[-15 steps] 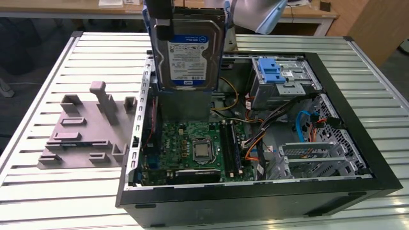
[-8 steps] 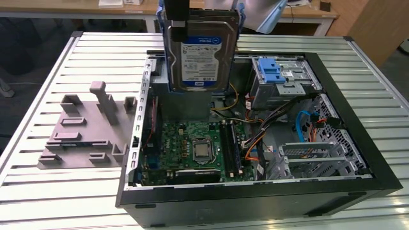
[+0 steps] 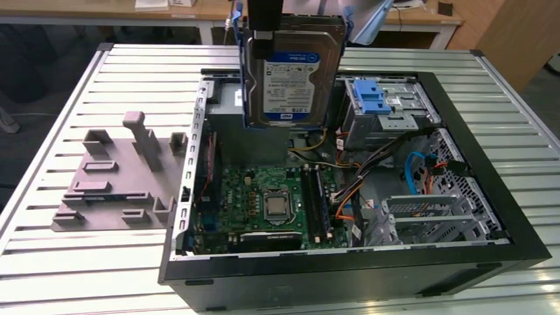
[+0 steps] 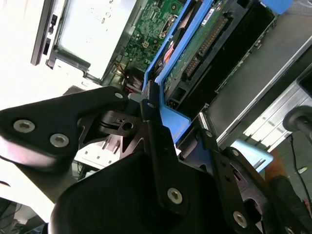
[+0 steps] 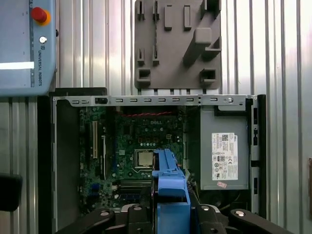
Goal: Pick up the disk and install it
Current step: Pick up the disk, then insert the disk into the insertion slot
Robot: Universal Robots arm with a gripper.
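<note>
The black two-fingered tool is clamped on the flat silver-metal disk, gripping the blue plastic rail at its upper end. The disk hangs upright, its white-and-blue label facing the exterior view, over the open black computer case that lies on the ribbed metal surface. Its lower edge is above the green motherboard and clear of it. In the exterior view the blue plastic clip on a grey metal cage sits just to the disk's right, inside the case. A grey moulded fixture plate lies on the surface beside the case, on that view's left.
</note>
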